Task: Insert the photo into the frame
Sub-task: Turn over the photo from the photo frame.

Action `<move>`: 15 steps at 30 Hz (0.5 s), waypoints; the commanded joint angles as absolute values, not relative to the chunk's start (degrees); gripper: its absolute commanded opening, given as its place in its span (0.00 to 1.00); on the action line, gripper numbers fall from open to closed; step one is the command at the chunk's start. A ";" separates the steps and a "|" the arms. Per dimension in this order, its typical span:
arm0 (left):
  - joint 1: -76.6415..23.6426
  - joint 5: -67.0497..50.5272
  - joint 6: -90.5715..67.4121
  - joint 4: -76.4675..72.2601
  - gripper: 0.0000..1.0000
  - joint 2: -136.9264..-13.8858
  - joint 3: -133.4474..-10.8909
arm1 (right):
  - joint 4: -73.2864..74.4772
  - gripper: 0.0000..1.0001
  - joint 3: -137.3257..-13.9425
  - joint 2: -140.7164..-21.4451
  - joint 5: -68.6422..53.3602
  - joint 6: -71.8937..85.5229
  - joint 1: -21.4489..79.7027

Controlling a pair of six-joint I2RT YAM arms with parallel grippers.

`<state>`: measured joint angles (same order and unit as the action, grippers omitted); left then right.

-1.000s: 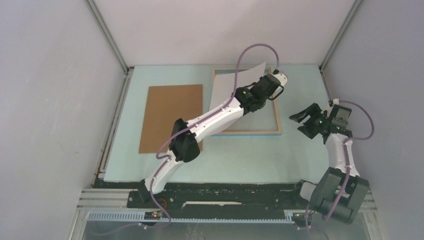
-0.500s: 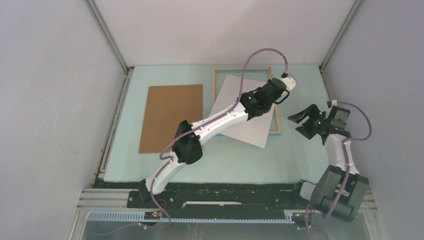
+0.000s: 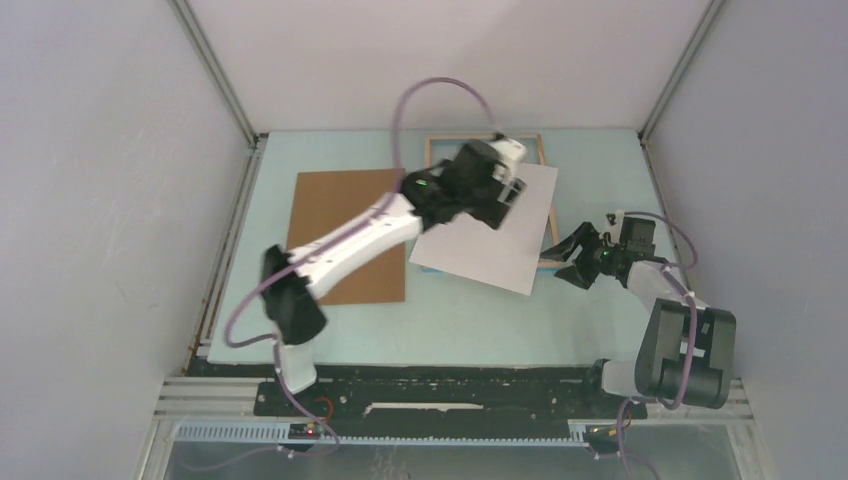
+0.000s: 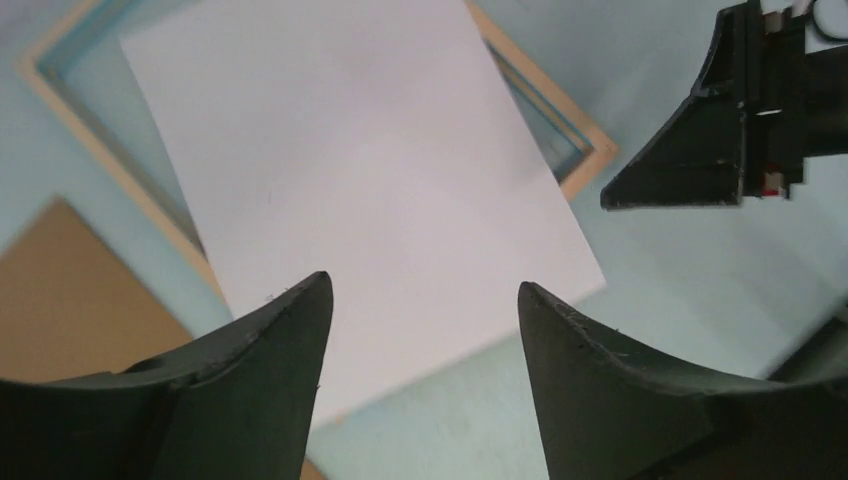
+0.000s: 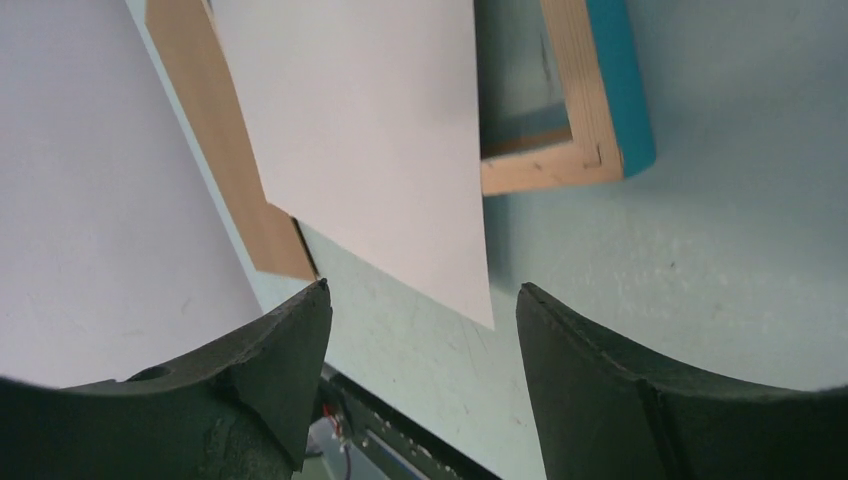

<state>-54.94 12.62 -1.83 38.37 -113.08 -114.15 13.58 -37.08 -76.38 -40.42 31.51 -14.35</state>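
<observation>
The thin rectangular photo (image 3: pixel 490 235) lies white back up, skewed across the light-wood, turquoise-edged rectangular frame (image 5: pixel 575 90) and overhanging its near rail. The left gripper (image 4: pixel 420 285) hovers above it, spread and empty. The right gripper (image 5: pixel 421 288), also spread, sits near its corner.

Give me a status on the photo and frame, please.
Left gripper open, right gripper open. Photo white side up, skewed across frame, not seated. Nothing blocking.

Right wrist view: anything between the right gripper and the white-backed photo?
Nothing visible: only bare pale-blue tabletop separates the right gripper from the thin white-backed rectangular photo, lying skewed across the light-wood, turquoise-edged frame.
</observation>
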 commanded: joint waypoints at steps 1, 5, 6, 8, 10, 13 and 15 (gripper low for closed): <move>-43.25 -6.07 -15.97 32.97 0.79 -95.93 -95.65 | 10.28 0.75 -34.71 -77.91 -42.38 32.37 -12.42; -33.53 -16.31 -24.76 22.09 0.85 -87.59 -78.74 | 5.94 0.68 -32.28 -82.83 -45.66 33.31 -11.00; -30.92 -18.46 -27.22 19.94 0.85 -86.72 -75.74 | 4.66 0.68 -31.69 -83.60 -45.73 33.71 -10.61; -25.99 -25.43 -34.40 12.45 0.85 -86.04 -67.81 | 1.77 0.65 -30.46 -84.53 -45.95 34.53 -9.75; -22.27 -32.43 -42.98 2.24 0.85 -86.45 -61.71 | 0.79 0.63 -29.83 -85.45 -45.90 34.56 -8.38; -19.81 -31.54 -44.32 -1.95 0.85 -87.61 -58.56 | -1.70 0.58 -29.11 -86.37 -45.48 35.13 -6.62; -18.14 -30.73 -45.25 -2.85 0.85 -89.05 -57.14 | -3.94 0.55 -28.77 -87.52 -45.66 36.16 -6.03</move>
